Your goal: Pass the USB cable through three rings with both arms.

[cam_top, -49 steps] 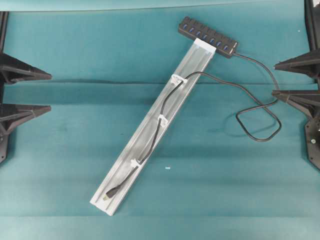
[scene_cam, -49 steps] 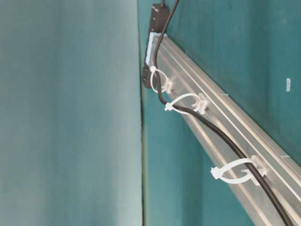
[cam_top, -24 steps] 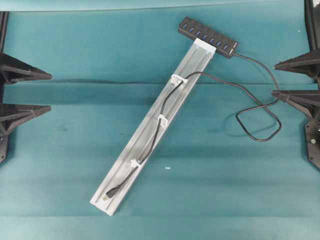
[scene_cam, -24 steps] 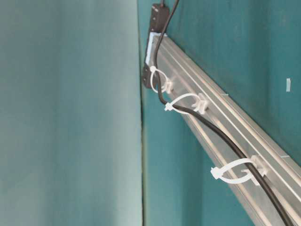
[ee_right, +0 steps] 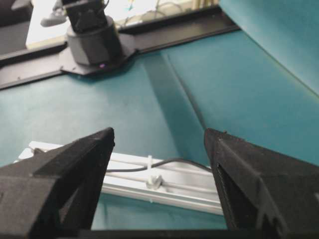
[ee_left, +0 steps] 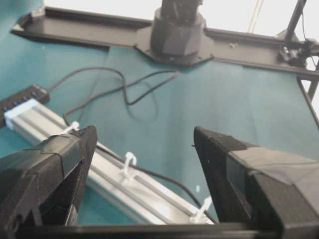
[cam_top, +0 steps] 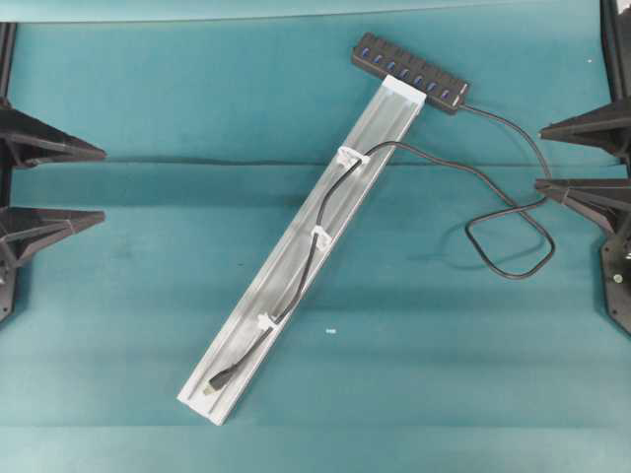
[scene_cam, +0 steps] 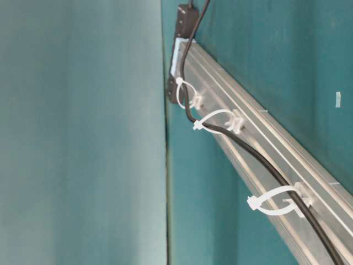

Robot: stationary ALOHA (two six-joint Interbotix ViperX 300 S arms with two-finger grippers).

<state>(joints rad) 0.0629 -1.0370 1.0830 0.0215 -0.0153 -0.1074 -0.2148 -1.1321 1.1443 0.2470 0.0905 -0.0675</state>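
Note:
The USB cable (cam_top: 314,258) lies along the silver rail (cam_top: 389,118), threaded through all three rings (cam_top: 352,156) (cam_top: 320,235) (cam_top: 265,321). Its plug (cam_top: 219,378) rests near the rail's lower end. In the table-level view the cable (scene_cam: 259,157) passes inside each white ring (scene_cam: 218,122). My left gripper (cam_top: 103,183) hovers open at the left edge, far from the rail. My right gripper (cam_top: 540,156) is open at the right edge, close to the cable's slack loop (cam_top: 513,246). Nothing sits between the fingers of the left gripper (ee_left: 144,137) or the right gripper (ee_right: 158,132).
The black multi-port hub (cam_top: 409,71) lies at the rail's upper end. A small white speck (cam_top: 331,332) lies on the teal cloth right of the rail. The right arm's base (ee_left: 177,30) and the left arm's base (ee_right: 92,40) stand at the table's sides.
My left gripper has shifted very slightly; the cable, rail and right gripper have not moved.

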